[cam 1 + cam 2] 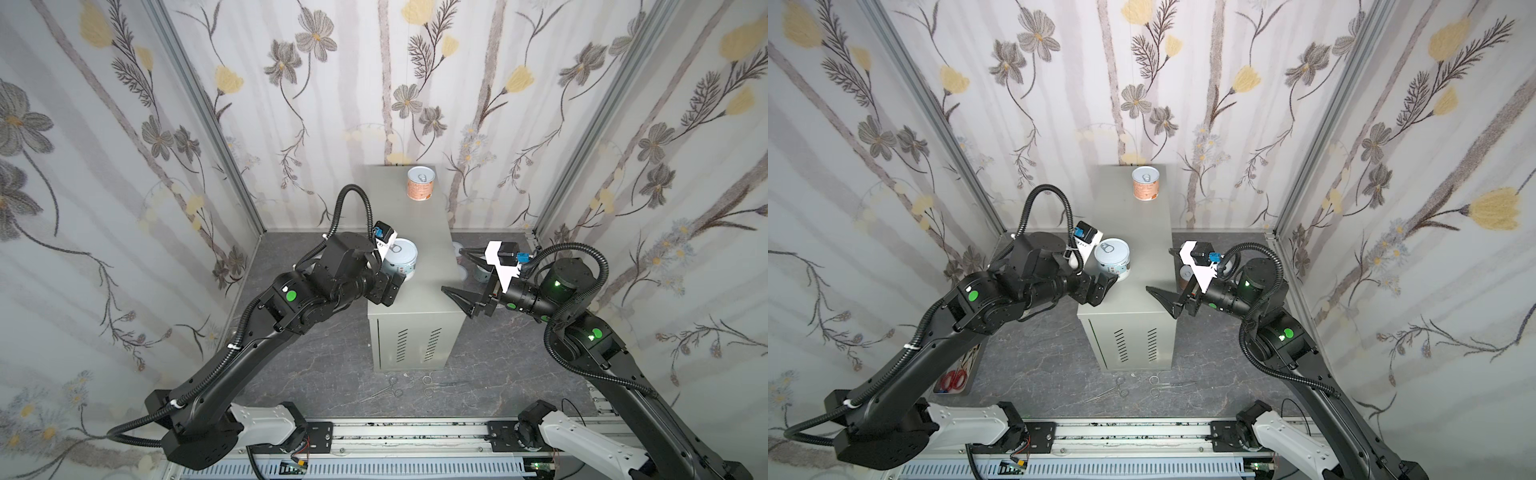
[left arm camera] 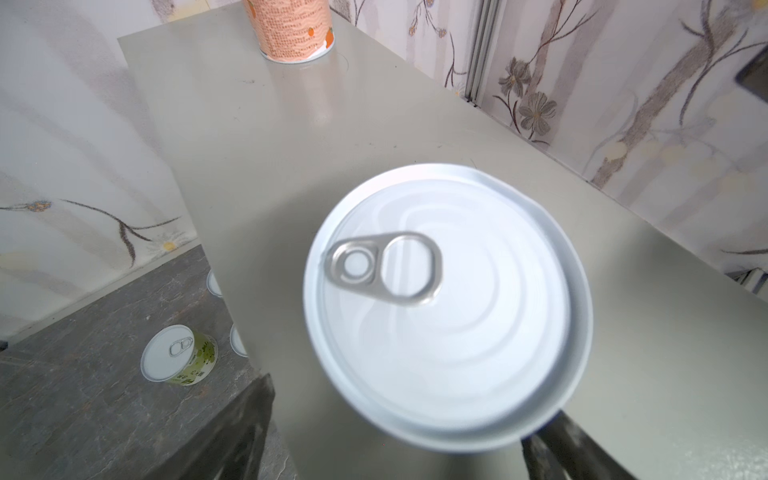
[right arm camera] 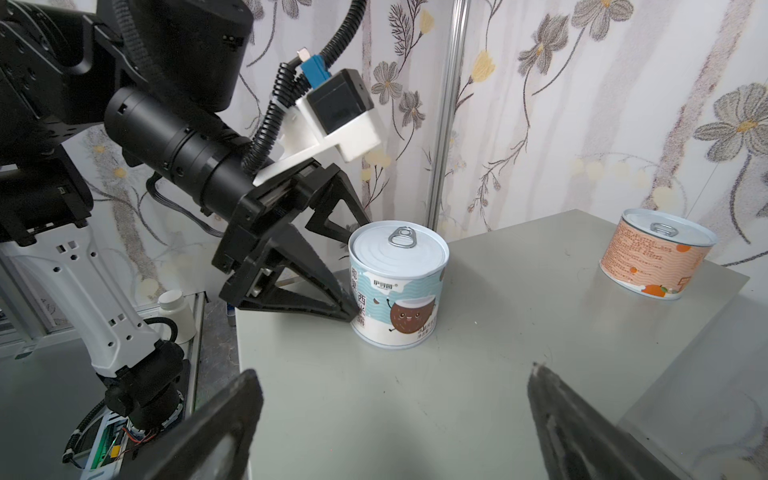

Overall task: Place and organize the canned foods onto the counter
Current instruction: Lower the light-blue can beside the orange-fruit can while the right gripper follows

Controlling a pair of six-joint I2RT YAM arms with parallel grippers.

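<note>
Cans: 2 on the cabinet (image 3: 498, 332) – blue can (image 3: 399, 286), orange can (image 3: 656, 253); floor (image 2: 83, 415): 1 green can (image 2: 178, 355), 2 partial lids (image 2: 214, 284), about 3 more cans right of the cabinet. 1 white bottle (image 3: 176, 307).

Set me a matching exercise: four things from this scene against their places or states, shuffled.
1. light-blue can
2. orange can
3. green can
4. right tool

a. open, holding nothing
b. on the floor
c. far end of the counter
d. counter's left edge, in both top views

Pairs: 1-d, 2-c, 3-b, 4-a

Chinese characters, among them 西 and 米, on the light-blue can (image 3: 399, 299); smaller print unreadable.
</note>
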